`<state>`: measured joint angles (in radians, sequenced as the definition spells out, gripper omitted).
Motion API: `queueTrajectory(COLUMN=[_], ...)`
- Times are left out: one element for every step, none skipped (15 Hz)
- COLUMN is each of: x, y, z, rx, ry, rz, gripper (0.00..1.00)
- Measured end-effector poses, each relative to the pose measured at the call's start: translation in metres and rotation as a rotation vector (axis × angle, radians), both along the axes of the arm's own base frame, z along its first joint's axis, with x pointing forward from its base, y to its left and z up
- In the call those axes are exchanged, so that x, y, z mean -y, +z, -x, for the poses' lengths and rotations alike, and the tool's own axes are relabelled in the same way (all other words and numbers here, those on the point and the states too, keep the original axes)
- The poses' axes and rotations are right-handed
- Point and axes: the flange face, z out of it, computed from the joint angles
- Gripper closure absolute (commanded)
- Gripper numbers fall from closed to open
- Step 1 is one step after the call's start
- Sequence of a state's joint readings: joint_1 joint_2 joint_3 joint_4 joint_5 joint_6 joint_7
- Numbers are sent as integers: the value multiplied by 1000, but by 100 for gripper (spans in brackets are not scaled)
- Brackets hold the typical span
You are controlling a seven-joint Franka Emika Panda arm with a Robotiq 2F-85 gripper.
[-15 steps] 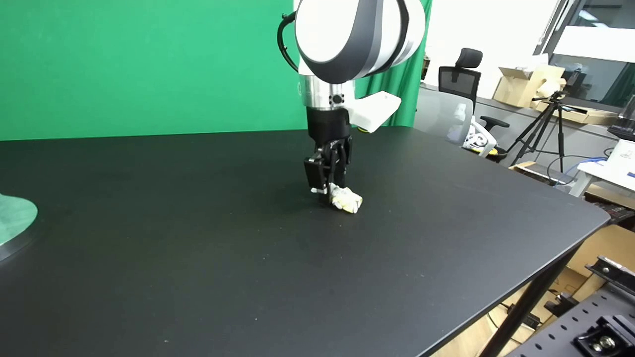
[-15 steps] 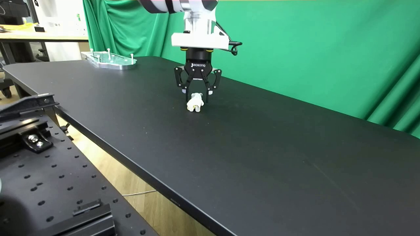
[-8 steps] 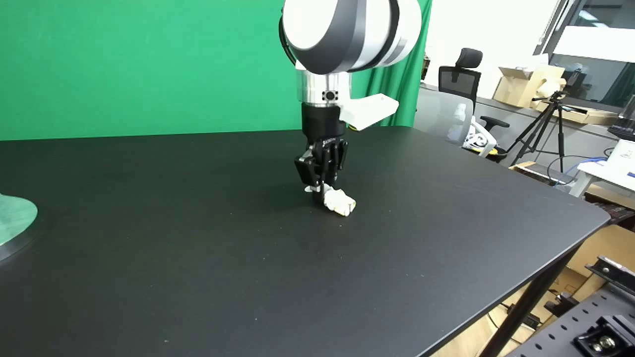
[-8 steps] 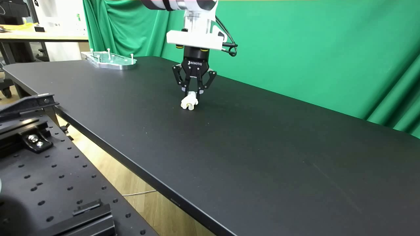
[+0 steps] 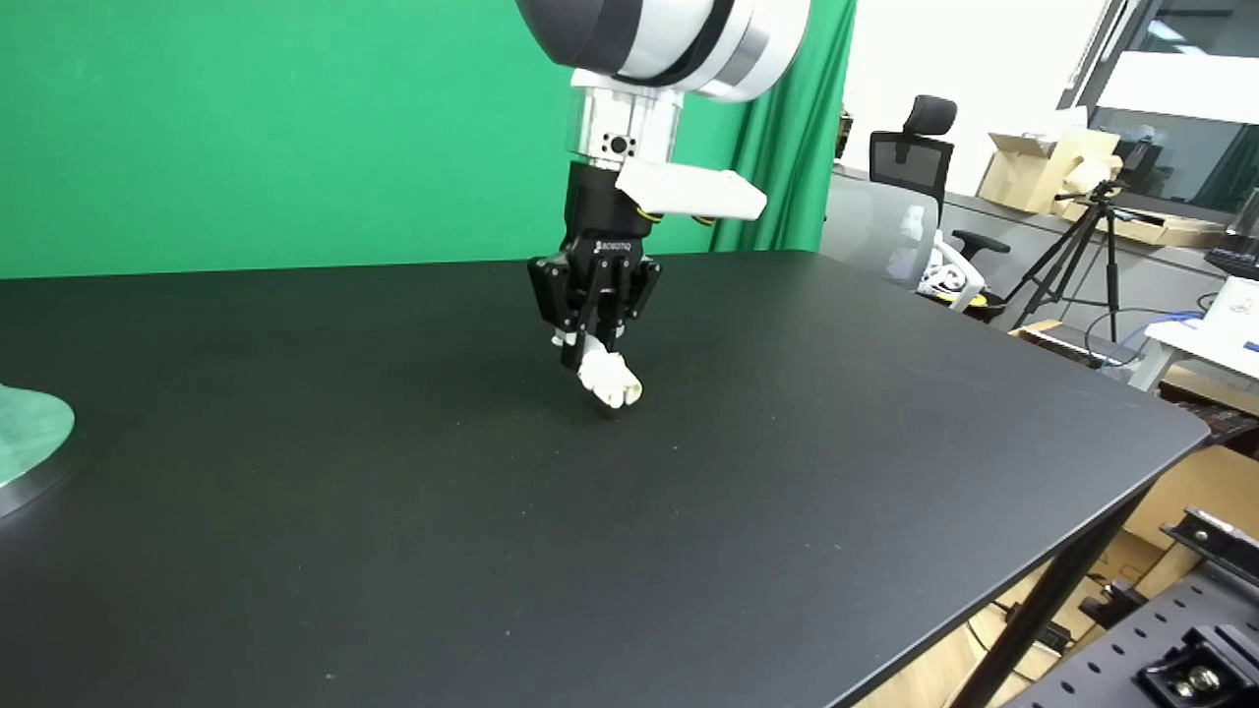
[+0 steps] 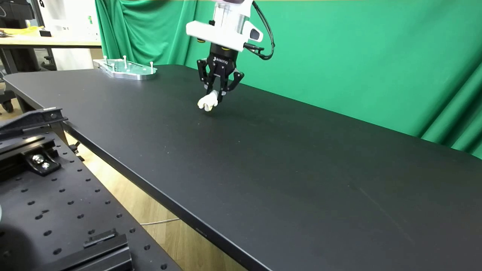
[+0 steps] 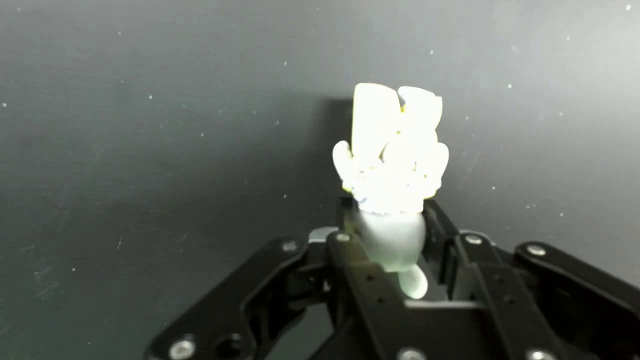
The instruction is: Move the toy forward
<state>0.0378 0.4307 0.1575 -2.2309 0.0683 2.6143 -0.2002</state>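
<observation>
The toy is a small white lumpy figure and shows in both exterior views [image 5: 612,378] [image 6: 208,101]. In the wrist view the toy [image 7: 392,155] points away from the gripper, with its rounder end between the fingers. My gripper [image 7: 390,215] is shut on that end, a finger against each side. In both exterior views the gripper [image 5: 592,346] [image 6: 214,94] is tilted, and the toy slants out from the fingertips. The toy appears slightly above the black table [image 5: 590,551], with a dark shadow under it. The part between the fingers is partly hidden in the exterior views.
A pale green round disc [image 5: 31,433] stands at the table's edge in an exterior view. A silver metal plate with upright posts [image 6: 128,71] stands on the far table end. A green curtain [image 6: 357,60] hangs behind. A perforated metal plate [image 6: 94,210] lies beyond the table edge.
The fingers have closed on the toy. The gripper has tilted and risen a little, moving left in both exterior views, and the toy has moved with it.
</observation>
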Motion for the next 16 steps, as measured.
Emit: queueTrajectory(x=[3, 7, 12, 18, 25, 32, 41, 49, 57, 66, 74, 81, 87, 93, 97, 101], y=[4, 7, 9, 12, 13, 14, 14, 14, 13, 11, 8, 5, 1, -3, -8, -12], z=[-5, -10, -14, -18, -22, -26, -29, -33, -35, -38, -40, -43, -45, -47, -48, -49], rx=[6, 8, 6, 3, -2, -11, -21, -32, -42, -52, -62, -71, -75, -78, -80, -83], ry=[-24, -49, -75, -102, -130, -158, -186, -213, -236, -255, -271, -284, -294, -303, -309, -314], rz=[-9, -16, -20, -23, -24, -26, -26, -29, -30, -28, -26, -24, -20, -15, -10, -4], gripper=[90, 90, 90, 90, 90, 90, 90, 90, 90, 90, 90, 90, 90, 90, 90, 90])
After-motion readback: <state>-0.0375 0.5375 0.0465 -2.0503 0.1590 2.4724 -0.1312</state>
